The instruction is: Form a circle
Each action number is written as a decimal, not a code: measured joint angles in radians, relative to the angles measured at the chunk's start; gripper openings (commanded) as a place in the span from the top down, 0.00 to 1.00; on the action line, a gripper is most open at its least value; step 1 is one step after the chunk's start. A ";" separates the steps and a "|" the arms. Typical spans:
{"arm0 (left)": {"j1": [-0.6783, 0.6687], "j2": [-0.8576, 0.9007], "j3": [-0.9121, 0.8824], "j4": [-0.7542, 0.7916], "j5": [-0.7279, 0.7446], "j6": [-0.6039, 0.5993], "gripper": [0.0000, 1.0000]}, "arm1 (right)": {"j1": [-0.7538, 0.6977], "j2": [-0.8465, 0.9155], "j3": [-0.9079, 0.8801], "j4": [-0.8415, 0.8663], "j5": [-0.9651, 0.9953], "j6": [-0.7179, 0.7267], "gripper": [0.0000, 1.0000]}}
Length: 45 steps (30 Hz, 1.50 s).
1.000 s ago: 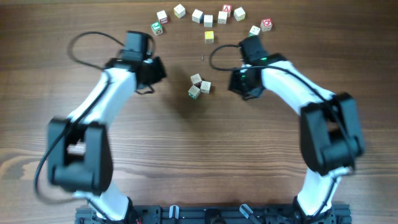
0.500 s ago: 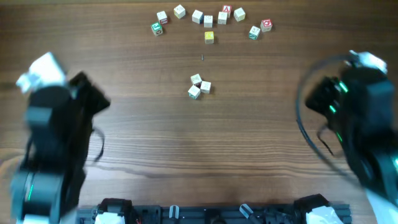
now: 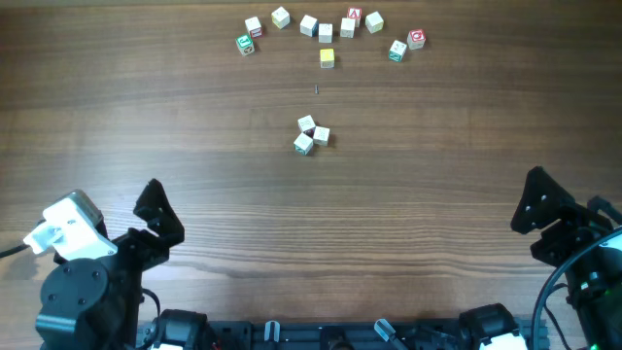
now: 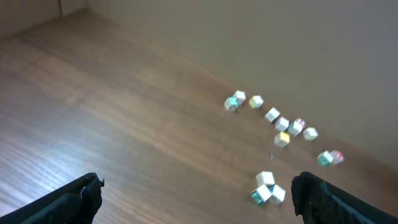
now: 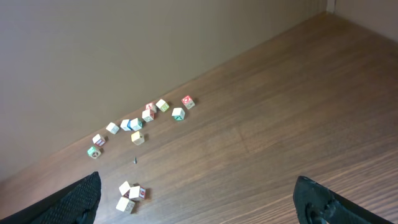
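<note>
A brown wooden table (image 3: 194,126) fills the overhead frame. The left arm (image 3: 83,282) sits folded in the lower left corner and the right arm (image 3: 583,262) in the lower right corner, both well apart from every cube. In the wrist views, the left gripper (image 4: 196,186) and the right gripper (image 5: 196,180) each show black fingers at opposite lower corners of the frame, jaws spread wide and holding nothing. Along the top centre of the overhead frame lies a loose arc of about ten letter cubes (image 3: 308,24). Below it, just above the frame's centre, a tight cluster of three pale cubes (image 3: 310,135) rests with its pieces touching. A single yellow cube (image 3: 327,57) sits just under the arc. A tiny dark speck (image 3: 316,90) lies between that cube and the cluster.
</note>
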 measured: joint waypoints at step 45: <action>0.000 0.000 -0.002 -0.243 0.000 0.000 0.00 | -0.422 -0.565 -1.154 1.240 -0.344 -0.103 0.00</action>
